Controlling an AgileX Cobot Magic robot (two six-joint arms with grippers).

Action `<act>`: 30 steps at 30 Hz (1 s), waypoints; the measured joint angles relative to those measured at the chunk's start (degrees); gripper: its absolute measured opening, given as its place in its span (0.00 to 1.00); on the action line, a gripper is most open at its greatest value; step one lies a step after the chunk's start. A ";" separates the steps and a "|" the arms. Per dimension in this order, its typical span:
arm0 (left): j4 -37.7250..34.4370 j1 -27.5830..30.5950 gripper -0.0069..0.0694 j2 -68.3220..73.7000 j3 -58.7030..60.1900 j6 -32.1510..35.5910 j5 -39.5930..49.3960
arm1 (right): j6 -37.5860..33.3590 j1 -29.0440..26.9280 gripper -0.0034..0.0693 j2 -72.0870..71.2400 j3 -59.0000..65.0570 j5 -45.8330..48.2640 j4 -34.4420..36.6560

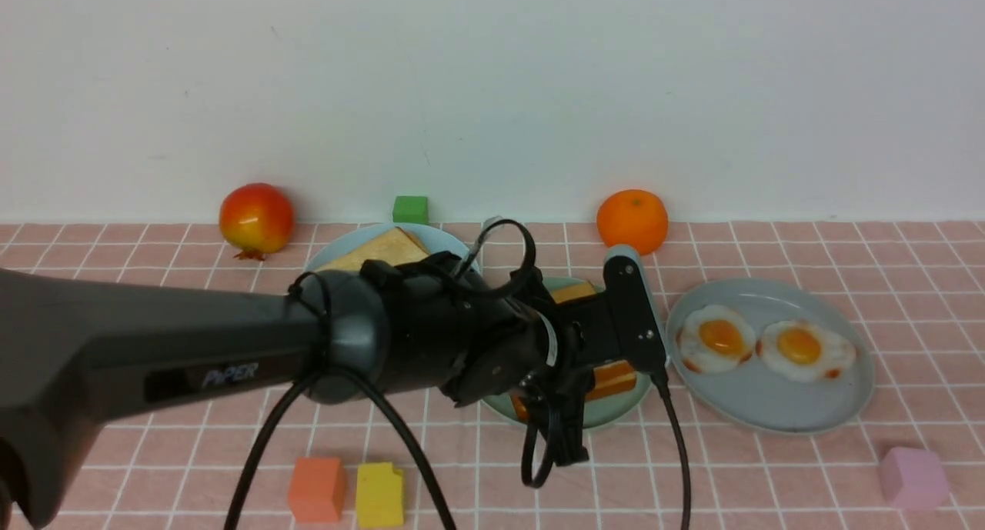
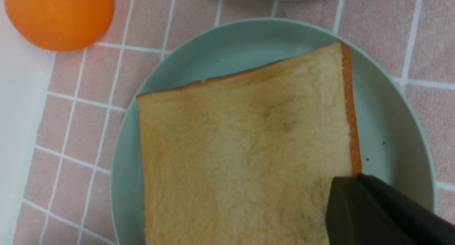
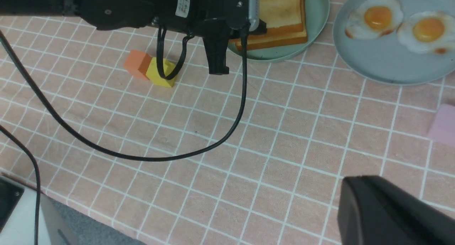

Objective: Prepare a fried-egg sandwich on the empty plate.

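Observation:
The mint-green plate [image 1: 616, 416] [image 2: 249, 35] [image 3: 316, 10] holds golden toast [image 2: 241, 149] [image 1: 613, 380] [image 3: 280, 6]; in the right wrist view it looks like two stacked layers, and I cannot tell what lies between them. My left gripper [image 2: 357, 177] is shut, its tips down at one corner of the toast's orange crust, with nothing visibly between the fingers. Two fried eggs [image 1: 716, 338] [image 1: 804, 349] lie on a blue-grey plate [image 1: 769, 418] to the right. My right gripper [image 3: 355, 182] is shut and empty over bare tablecloth, out of the front view.
Another toast slice [image 1: 381, 249] sits on a back blue-grey plate [image 1: 450, 241]. A red fruit [image 1: 256, 217], green block [image 1: 410, 208] and orange [image 1: 632, 220] line the wall. Orange [image 1: 315, 488], yellow [image 1: 379, 493] and pink [image 1: 912, 478] blocks lie near the front. Left-arm cables [image 3: 199, 150] trail over the cloth.

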 joint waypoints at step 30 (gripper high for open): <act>-16.02 -1.54 0.11 -33.06 4.79 -18.01 7.51 | -0.33 0.00 0.06 0.00 0.00 0.00 1.63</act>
